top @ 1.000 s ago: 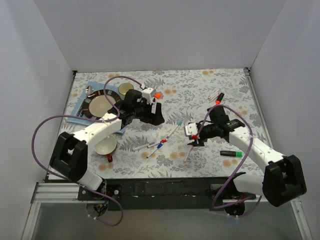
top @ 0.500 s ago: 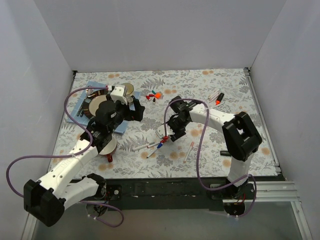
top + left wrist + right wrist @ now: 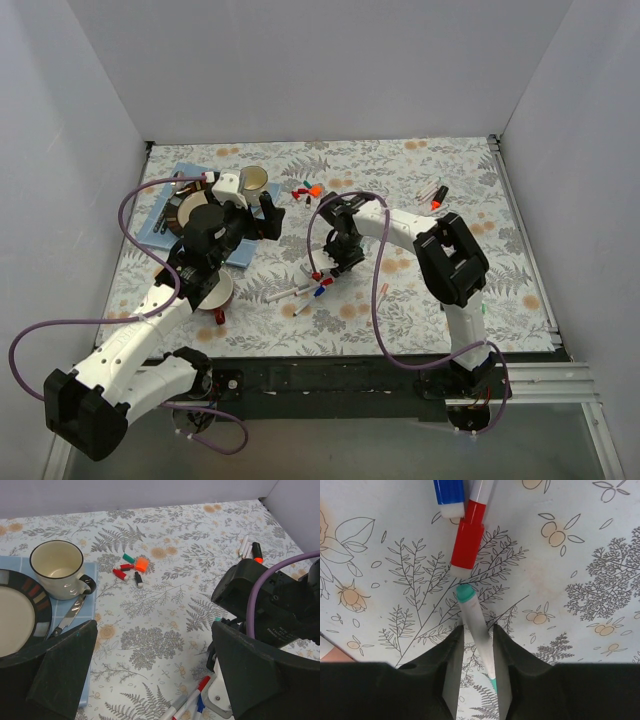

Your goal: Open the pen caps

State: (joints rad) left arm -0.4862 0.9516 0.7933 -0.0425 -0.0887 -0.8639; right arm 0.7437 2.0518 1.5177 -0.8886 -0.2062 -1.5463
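Observation:
Several thin white pens lie mid-table, one with a red cap (image 3: 468, 539) and one with a blue cap (image 3: 449, 495); both also show in the left wrist view, red (image 3: 202, 684) and blue (image 3: 199, 705). My right gripper (image 3: 333, 268) is low over them. Its fingers straddle a white pen (image 3: 476, 630) with a teal cap (image 3: 492, 684) and are slightly wider than it. Loose caps (image 3: 305, 190) lie farther back: teal (image 3: 128, 558), orange (image 3: 142, 564), red (image 3: 120, 574). My left gripper (image 3: 270, 215) is wide open and empty, above the table (image 3: 152, 645).
A mug (image 3: 253, 180), a dark-rimmed plate (image 3: 190, 210) and cutlery (image 3: 70, 615) sit on a blue mat (image 3: 160, 215) at the back left. Several pens and markers (image 3: 435, 195) lie at the back right. Another pen (image 3: 382, 292) lies right of the middle. White walls enclose the table.
Over the last second my right arm moved a little left and down over the middle pens and settled over the teal-capped one. My left gripper drew back left from the loose caps.

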